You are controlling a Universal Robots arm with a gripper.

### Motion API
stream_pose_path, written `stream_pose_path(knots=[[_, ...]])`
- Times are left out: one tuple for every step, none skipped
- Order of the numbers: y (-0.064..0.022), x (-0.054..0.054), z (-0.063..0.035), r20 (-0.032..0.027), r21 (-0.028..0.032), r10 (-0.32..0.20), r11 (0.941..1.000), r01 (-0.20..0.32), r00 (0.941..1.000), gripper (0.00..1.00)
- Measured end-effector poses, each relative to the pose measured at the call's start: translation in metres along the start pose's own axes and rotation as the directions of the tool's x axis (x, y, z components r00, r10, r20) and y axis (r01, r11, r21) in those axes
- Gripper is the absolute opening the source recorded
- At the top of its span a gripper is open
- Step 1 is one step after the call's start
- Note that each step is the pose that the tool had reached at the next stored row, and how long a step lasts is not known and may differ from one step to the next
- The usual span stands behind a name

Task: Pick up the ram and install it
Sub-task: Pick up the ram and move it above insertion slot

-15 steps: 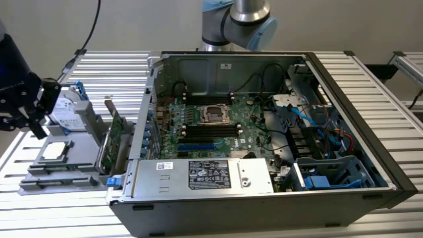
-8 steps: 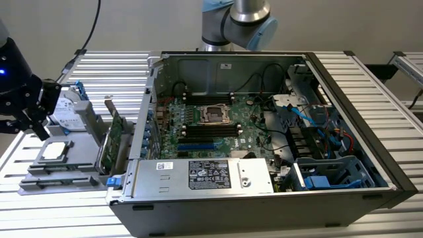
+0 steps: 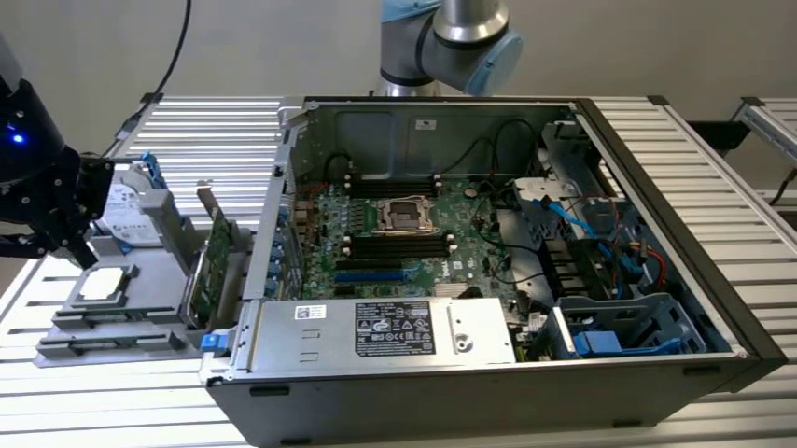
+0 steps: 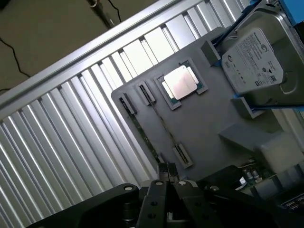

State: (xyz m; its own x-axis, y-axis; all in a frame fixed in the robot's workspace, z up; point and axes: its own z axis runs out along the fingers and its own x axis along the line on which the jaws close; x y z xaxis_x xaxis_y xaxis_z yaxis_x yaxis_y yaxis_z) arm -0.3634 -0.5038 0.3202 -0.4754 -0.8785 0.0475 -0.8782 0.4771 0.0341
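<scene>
The ram [image 4: 145, 137] is a thin green stick standing on edge in a slot of the grey holder tray [image 4: 204, 128], seen edge-on. My gripper [image 4: 167, 171] hangs above the tray near one end of the ram, fingers shut together with nothing between them. In the exterior view the gripper [image 3: 69, 245] hovers over the tray [image 3: 137, 313] at the exterior view's left, beside the open computer case [image 3: 498, 392]. The motherboard [image 3: 373, 271] lies inside the case, with dark memory slots [image 3: 396, 245] by the processor socket.
On the tray sit a silver processor chip [image 4: 183, 83], a hard drive [image 4: 251, 61] with blue rails and a tall green expansion card [image 3: 218, 252]. Cables and a blue drive cage [image 3: 622, 327] crowd the case's right. The slatted metal table [image 3: 697, 149] surrounds everything.
</scene>
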Motion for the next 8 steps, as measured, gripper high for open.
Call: stream_pose_path(knots=[[-0.0001,0.0,0.0006,-0.0005,0.0009,-0.018,0.9998,0.018,0.9998,0.11],[-0.0001,0.0,0.0012,-0.0013,0.0018,-0.038,0.9993,0.038,0.9993,0.11],[-0.0001,-0.0001,0.0016,-0.002,0.0025,-0.054,0.9985,0.054,0.9985,0.11],[-0.0001,-0.0001,0.002,-0.0026,0.0034,-0.072,0.9974,0.072,0.9974,0.11],[-0.0001,-0.0001,0.0024,-0.0033,0.0042,-0.092,0.9958,0.092,0.9958,0.11],[-0.0001,-0.0001,0.0026,-0.004,0.005,-0.11,0.994,0.11,0.994,0.11],[-0.0001,-0.0001,0.0028,-0.0048,0.0058,-0.127,0.9918,0.128,0.9918,0.11],[-0.0001,-0.0001,0.003,-0.0055,0.0066,-0.145,0.9894,0.145,0.9894,0.11]])
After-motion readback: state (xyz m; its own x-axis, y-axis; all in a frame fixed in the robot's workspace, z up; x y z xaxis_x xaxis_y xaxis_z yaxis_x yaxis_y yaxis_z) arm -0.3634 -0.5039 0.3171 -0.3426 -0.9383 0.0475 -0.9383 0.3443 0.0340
